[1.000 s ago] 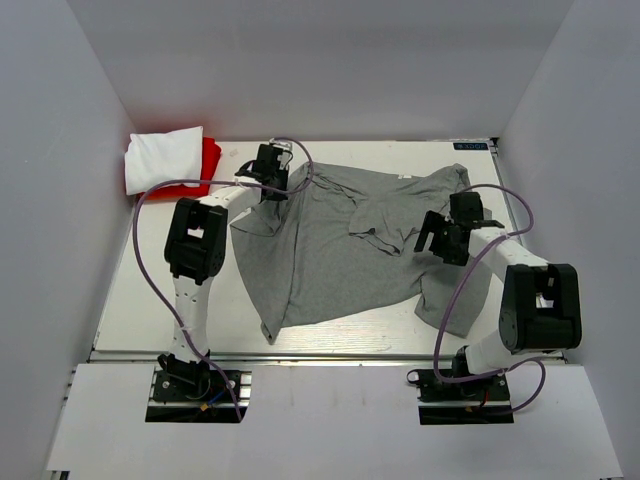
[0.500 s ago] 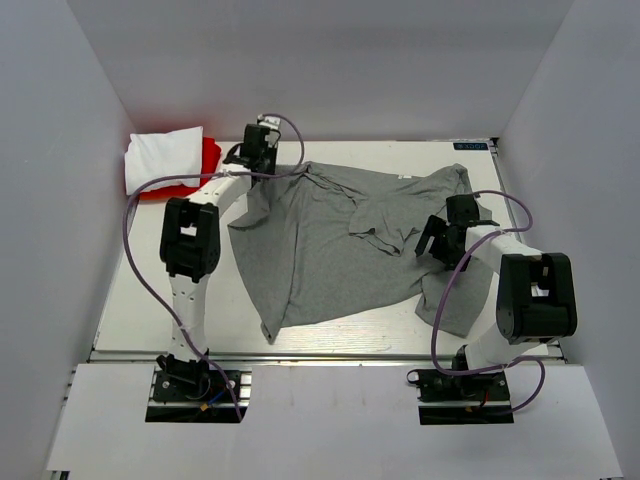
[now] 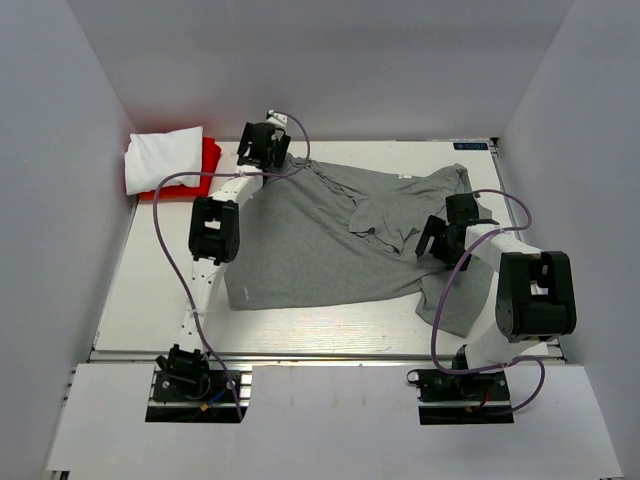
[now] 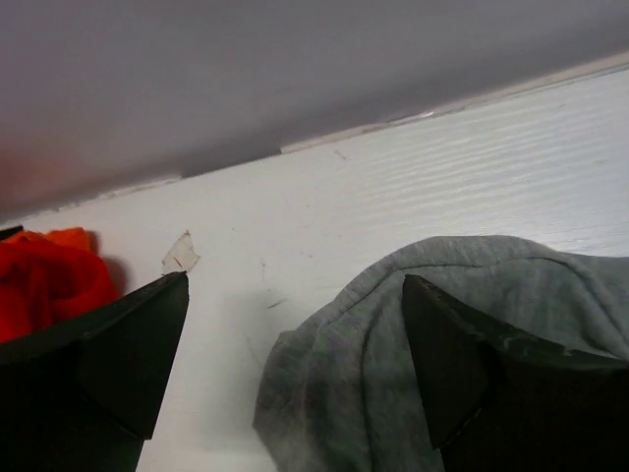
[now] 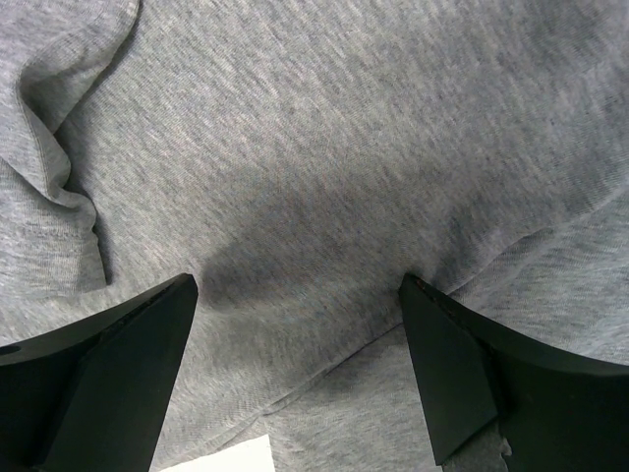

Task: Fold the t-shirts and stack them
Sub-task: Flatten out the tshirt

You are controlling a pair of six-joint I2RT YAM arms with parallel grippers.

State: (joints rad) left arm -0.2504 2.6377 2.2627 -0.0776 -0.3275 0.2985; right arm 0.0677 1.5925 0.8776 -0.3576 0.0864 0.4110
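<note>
The left gripper point(image 4: 295, 379) has its jaws spread wide and grips nothing. A rumpled fold of the grey shirt point(image 3: 330, 240) lies between its fingers point(image 4: 108, 364), crowding the one at 3 o'clock and leaving bare table point(image 4: 393, 187) by the other. In the left wrist view the red shirt point(image 4: 44, 280) shows at 9 o'clock, just past that finger. The back wall point(image 4: 246, 69) stands close ahead at 12 o'clock, so little room is left that way.

The right gripper point(image 5: 295, 379) is also spread wide and empty. It hangs low over flat grey cloth, with a hem seam running between its fingers point(image 5: 462, 364) and a loose folded edge at 10 o'clock. Whether the tips touch the cloth cannot be told.

From above, the left gripper point(image 3: 263, 150) sits at the shirt's 11 o'clock corner by the far edge of the table point(image 3: 150, 290). The right gripper point(image 3: 440, 240) is at the shirt's 3 o'clock side, over cloth. The grey shirt is spread across the table's middle, its lower hem roughly parallel to the near edge, and a flap at 5 o'clock reaches nearly to that edge. The left arm lies along the shirt's 9 o'clock edge. Open table shows at 8 to 9 o'clock, out to the side wall. The white shirt point(image 3: 163, 158) lies folded on the red shirt point(image 3: 208, 160) in the 10 o'clock corner, near the left gripper.
</note>
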